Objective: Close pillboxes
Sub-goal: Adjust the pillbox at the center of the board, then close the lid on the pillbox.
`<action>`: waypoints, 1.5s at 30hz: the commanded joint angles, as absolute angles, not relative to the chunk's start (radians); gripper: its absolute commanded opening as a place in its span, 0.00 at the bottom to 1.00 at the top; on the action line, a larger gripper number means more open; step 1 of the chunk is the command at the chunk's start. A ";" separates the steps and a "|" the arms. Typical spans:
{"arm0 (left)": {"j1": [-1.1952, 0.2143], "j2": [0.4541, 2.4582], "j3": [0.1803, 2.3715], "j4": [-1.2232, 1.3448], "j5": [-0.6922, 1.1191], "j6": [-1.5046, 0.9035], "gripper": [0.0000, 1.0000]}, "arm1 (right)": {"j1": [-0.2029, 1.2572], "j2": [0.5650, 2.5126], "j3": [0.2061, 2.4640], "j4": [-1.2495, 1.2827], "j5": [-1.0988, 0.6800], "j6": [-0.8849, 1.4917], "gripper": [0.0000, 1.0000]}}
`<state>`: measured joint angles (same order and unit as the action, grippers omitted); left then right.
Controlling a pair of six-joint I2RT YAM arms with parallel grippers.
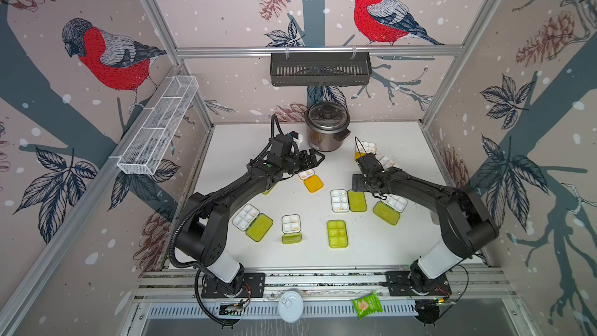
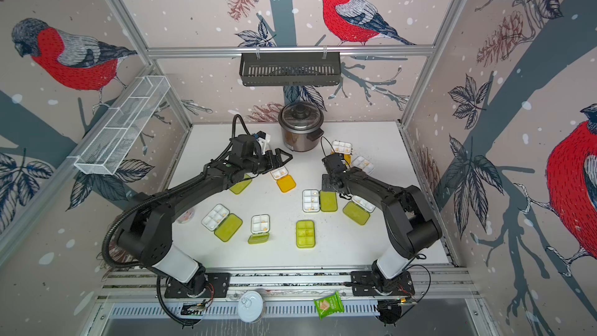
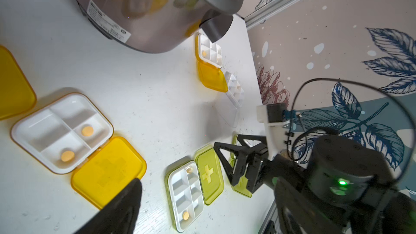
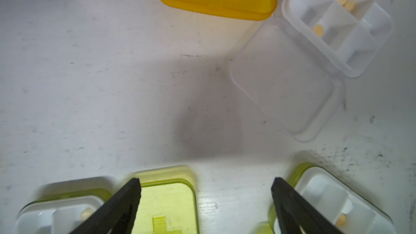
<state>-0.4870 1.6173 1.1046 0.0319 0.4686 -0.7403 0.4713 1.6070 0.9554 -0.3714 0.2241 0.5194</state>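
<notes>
Several pillboxes lie open on the white table (image 1: 387, 253). Among them are an orange-lidded one (image 1: 309, 178), green ones (image 1: 348, 201) (image 1: 389, 208) (image 1: 252, 223) and a clear one (image 4: 315, 48). One green pillbox (image 1: 337, 233) lies closed near the front. My left gripper (image 1: 312, 159) hovers open beside the cooker, above the orange-lidded box (image 3: 74, 145); both fingers show in its wrist view. My right gripper (image 4: 206, 183) hangs open with nothing in it. One of its fingers is over the flat green lid (image 4: 166, 201), the other beside another green box (image 4: 333, 203).
A steel rice cooker (image 1: 328, 130) stands at the back middle. An orange-lidded box (image 1: 365, 148) lies right of it. A round white can lid (image 1: 290, 307) and a green snack packet (image 1: 366, 305) lie on the front rail. A black basket (image 1: 319, 69) hangs on the back wall.
</notes>
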 commanded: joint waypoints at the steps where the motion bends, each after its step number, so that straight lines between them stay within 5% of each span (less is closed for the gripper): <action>1: -0.502 1.655 1.118 0.001 0.518 -0.760 0.91 | 0.421 1.536 0.915 -0.338 0.011 0.471 0.92; 11: -0.577 1.757 1.126 0.004 0.578 -0.785 0.91 | 0.298 1.483 0.786 -0.246 -0.368 0.399 0.88; 27: -0.675 1.896 1.162 -0.025 0.613 -0.769 0.92 | 0.221 1.483 0.662 -0.121 -0.553 0.478 0.87; 45: -0.701 1.958 1.184 -0.062 0.608 -0.765 0.94 | 0.218 1.501 0.643 -0.109 -0.548 0.500 0.87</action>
